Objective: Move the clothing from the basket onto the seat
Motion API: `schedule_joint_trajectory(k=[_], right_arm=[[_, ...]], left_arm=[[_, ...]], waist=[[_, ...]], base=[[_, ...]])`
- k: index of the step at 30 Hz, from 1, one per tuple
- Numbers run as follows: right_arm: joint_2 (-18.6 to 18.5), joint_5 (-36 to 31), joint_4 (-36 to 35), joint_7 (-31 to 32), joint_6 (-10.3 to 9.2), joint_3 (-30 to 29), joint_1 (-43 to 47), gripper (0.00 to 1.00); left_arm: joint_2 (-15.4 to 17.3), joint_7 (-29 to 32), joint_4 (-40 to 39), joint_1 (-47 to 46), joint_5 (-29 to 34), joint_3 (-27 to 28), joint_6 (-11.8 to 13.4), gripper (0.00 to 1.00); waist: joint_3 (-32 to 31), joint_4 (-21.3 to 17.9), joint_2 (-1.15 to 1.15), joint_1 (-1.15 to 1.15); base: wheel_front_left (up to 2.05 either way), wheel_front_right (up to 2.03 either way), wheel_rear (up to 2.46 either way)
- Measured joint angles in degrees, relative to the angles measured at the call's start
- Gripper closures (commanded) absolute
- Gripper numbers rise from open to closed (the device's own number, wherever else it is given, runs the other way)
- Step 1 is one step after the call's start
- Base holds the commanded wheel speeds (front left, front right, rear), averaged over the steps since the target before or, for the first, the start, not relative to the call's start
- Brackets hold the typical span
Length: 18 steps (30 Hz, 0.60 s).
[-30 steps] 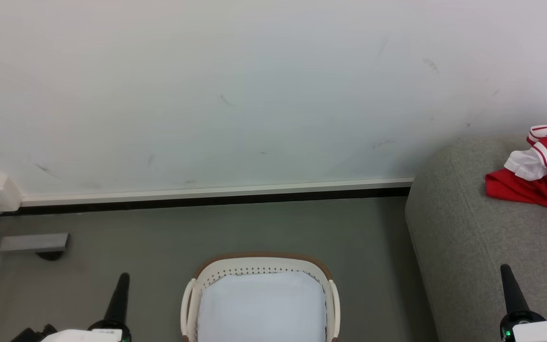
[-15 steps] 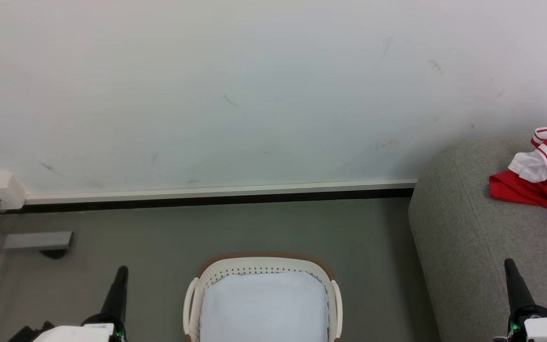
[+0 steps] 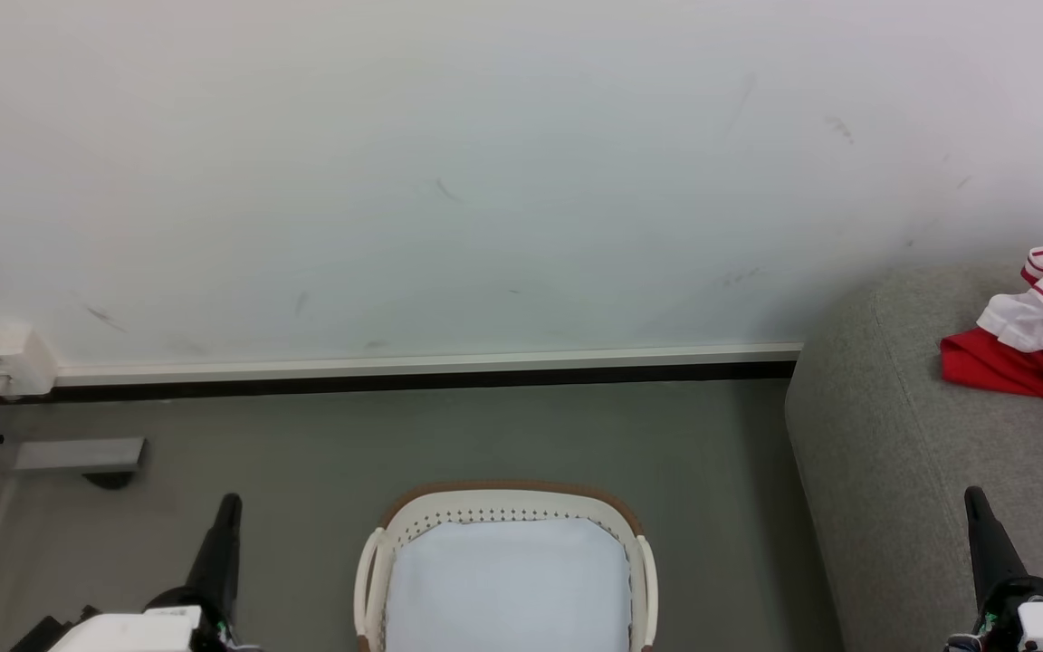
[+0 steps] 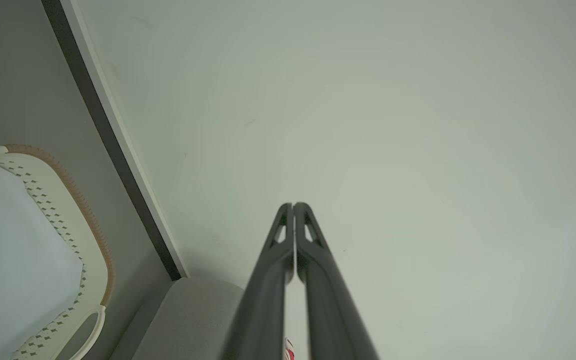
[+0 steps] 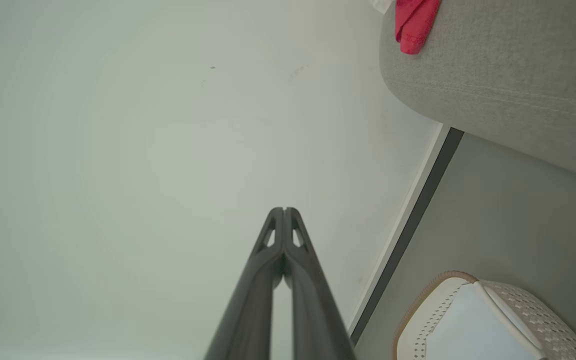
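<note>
Both arms sit low at the head view's bottom corners, fingers pointing up toward the wall [image 3: 485, 181]. The left gripper [image 3: 228, 505] and right gripper [image 3: 975, 496] are pressed fully closed, holding nothing. The clothing [image 3: 1028, 367] lies on the seat [image 3: 893, 453], well apart from the basket [image 3: 503, 494].

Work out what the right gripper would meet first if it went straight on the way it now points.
Probably the white wall: the right gripper, jaws shut, aims at it, with the seat off to one side.
</note>
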Motion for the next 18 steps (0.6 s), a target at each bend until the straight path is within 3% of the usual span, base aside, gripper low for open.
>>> schedule_joint_trajectory(k=[18], right_arm=[[-0.1, 5.1, -0.6, 1.2, 0.0, -0.5, -0.1, 1.0]], left_arm=[[0.1, 1.2, -0.1, -0.6, -4.4, 0.5, -0.3, 1.0]], waist=[[0.0, 0.5, 0.0, 0.0]], base=[[0.0, 0.0, 0.0]])
